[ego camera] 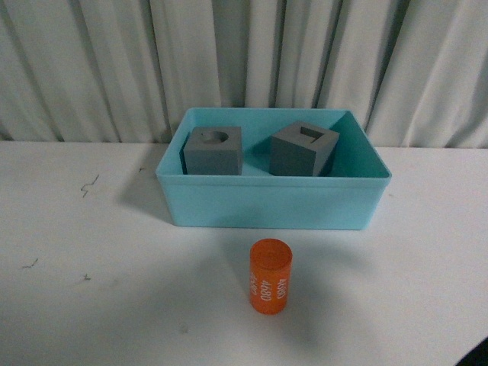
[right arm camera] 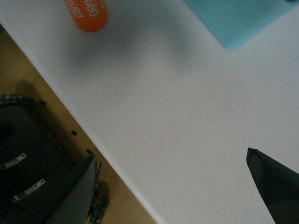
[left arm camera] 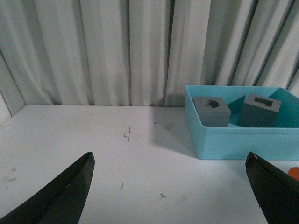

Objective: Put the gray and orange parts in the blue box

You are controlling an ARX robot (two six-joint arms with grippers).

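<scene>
The blue box [ego camera: 267,202] stands at the middle back of the white table. Inside it sit two gray cubes: one with a round recess [ego camera: 213,150] on the left, one with a square recess [ego camera: 303,149] on the right. The orange cylinder [ego camera: 271,276] with white numbers stands upright on the table in front of the box. My left gripper [left arm camera: 170,161] is open over bare table, left of the box [left arm camera: 243,137], nothing between its fingers. My right gripper [right arm camera: 170,158] is open above the table's front edge, well apart from the cylinder [right arm camera: 87,14]. Only a dark tip of my right arm shows in the front view, at the bottom right corner.
White curtains [ego camera: 244,61] hang behind the table. Small dark marks [ego camera: 89,184] dot the table's left side. In the right wrist view the table's edge [right arm camera: 84,135] runs diagonally, with wooden floor and dark equipment [right arm camera: 28,158] beyond it.
</scene>
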